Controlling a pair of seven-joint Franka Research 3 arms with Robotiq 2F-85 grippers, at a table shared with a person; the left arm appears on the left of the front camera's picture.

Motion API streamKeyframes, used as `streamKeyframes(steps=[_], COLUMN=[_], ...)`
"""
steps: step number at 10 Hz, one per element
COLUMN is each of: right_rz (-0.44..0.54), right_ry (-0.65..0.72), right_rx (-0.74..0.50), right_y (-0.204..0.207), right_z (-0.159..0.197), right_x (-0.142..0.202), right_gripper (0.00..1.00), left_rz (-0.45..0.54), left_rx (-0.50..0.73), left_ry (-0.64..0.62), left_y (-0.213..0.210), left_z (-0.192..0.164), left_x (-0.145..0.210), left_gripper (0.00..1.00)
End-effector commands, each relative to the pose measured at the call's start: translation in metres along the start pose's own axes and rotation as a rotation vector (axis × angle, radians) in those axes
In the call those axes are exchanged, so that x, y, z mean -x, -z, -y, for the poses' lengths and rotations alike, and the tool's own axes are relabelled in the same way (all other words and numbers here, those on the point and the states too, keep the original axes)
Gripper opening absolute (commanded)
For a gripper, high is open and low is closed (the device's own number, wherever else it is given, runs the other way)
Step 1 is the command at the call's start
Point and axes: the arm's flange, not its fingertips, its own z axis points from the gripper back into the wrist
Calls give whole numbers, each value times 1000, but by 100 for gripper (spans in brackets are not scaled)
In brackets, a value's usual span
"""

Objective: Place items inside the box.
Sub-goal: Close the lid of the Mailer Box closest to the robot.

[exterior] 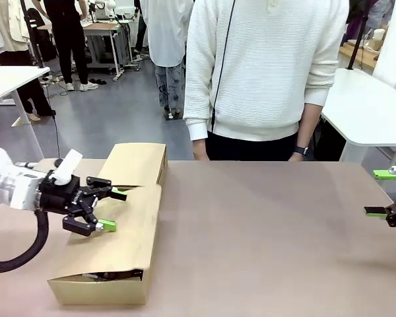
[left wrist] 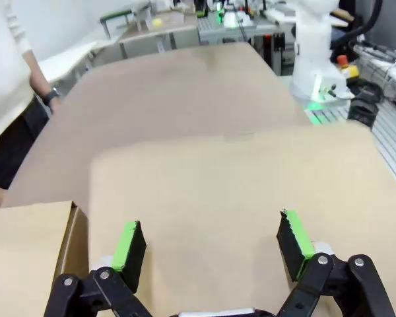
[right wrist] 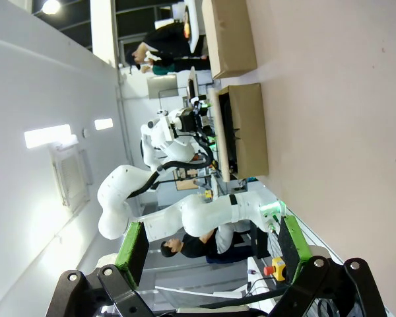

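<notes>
No readable print on box (exterior: 129,228) (plain cardboard).

Matt brown cardboard box (exterior: 129,218) (flaps smooth); table (exterior: 264,238) a dull, matt brown surface.

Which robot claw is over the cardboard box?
The left gripper, open above the brown cardboard box flap. The right gripper hovers open at the table's far right edge.

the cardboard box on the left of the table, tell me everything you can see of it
The cardboard box is plain brown, long and low, lying on the table at the robot's left. One flap lies folded over the top; another box, closed, lies at the far end. Through a gap at the near end something dark shows inside. The left gripper hovers just above the closed flap, jaws open.
</notes>
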Motion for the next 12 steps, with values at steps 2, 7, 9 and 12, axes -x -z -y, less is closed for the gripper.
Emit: streamKeyframes(steps=[2, 7, 9, 12], right_rz=[5, 5, 5, 5], right_ry=[18, 18, 18, 18], right_rx=[6, 6, 6, 6], right_y=[0, 0, 0, 0], right_z=[-4, -4, -4, -4], right_x=[0, 0, 0, 0], right_gripper=[100, 100, 100, 100], left_rz=[-105, -130, -41, 117], left_rx=[-21, -18, 6, 102], left_ry=[58, 60, -12, -227], left_y=[23, 12, -5, -50], left_z=[43, 44, 45, 59], left_x=[21, 22, -3, -58], left_gripper=[100, 100, 100, 100])
